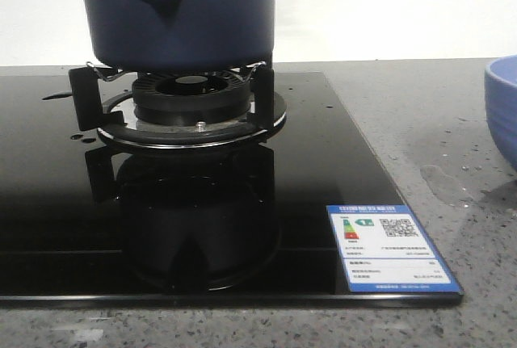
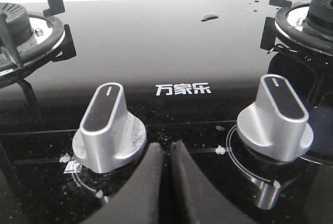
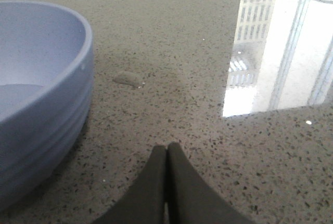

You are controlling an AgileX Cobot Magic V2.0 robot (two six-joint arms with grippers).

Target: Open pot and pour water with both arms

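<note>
While both end effectors are closed on nothing, the pot sits on the burner.
Nearest, the left end effector (image 2: 165, 154) is seen with fingers pressed together between two silver knobs (image 2: 108, 128) at the cooktop's (image 1: 48, 203) front edge; the right end effector (image 3: 166, 156) is likewise shut over the speckled surface (image 3: 208, 130), beside the light blue bowl (image 3: 36, 94). Farther back, the pot (image 1: 182, 13) rests on the burner's supports (image 1: 194, 102).

The left gripper (image 2: 165, 151) has its dark fingers pressed together at the tips, holding nothing. The right gripper (image 3: 166, 154) is likewise closed and empty, fingertips touching.
</note>
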